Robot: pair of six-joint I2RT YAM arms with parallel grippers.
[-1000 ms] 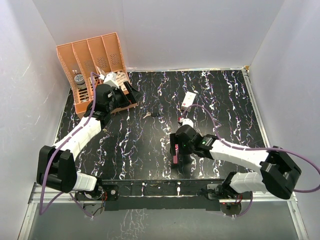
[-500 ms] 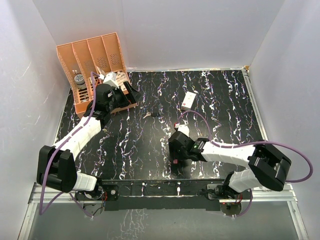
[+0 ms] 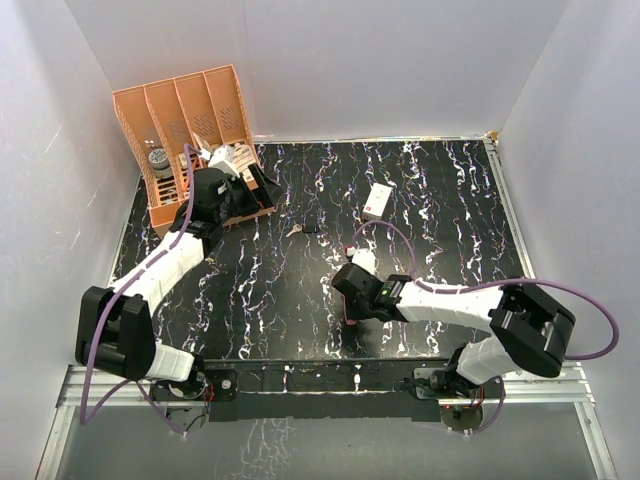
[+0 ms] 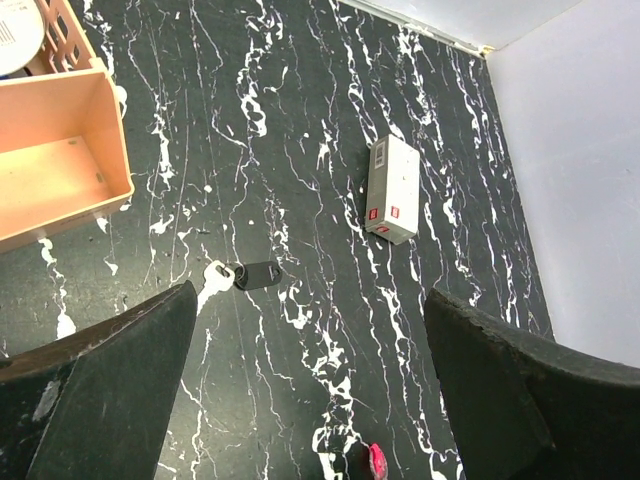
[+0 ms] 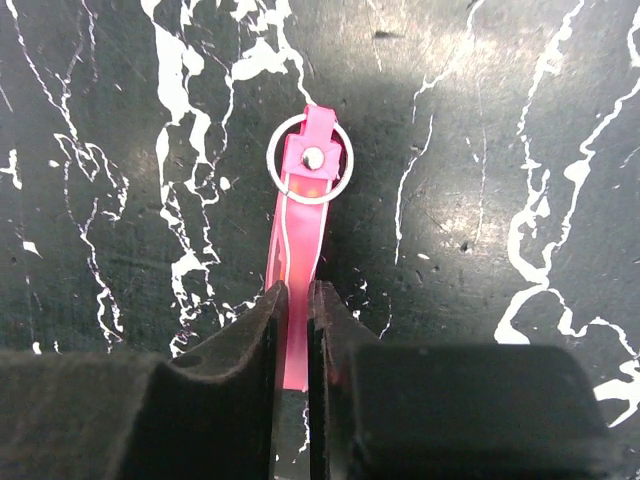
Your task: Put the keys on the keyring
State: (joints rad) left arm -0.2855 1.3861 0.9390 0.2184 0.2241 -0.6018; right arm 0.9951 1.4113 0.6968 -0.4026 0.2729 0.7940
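Note:
The keyring [image 5: 300, 235] is a pink strap with a round ring [image 5: 309, 172] at its far end, lying on the black marbled table. My right gripper [image 5: 297, 292] is shut on the strap's near end, both pads pressed against it. In the top view the right gripper [image 3: 352, 302] covers most of the keyring [image 3: 350, 320]. The keys [image 3: 296, 231] lie mid-table as a small pale key [image 4: 214, 277] joined to a black fob [image 4: 258, 274]. My left gripper [image 4: 310, 292] hangs wide open above the table, near the orange organizer, with nothing between its fingers.
An orange file organizer [image 3: 190, 125] stands at the back left, its end close to the left gripper [image 3: 262, 185]. A small white box [image 3: 379, 201] lies at the back centre-right. White walls close in the table on three sides.
The right gripper has come down over the pink strap and closed on it. The left arm has not moved.

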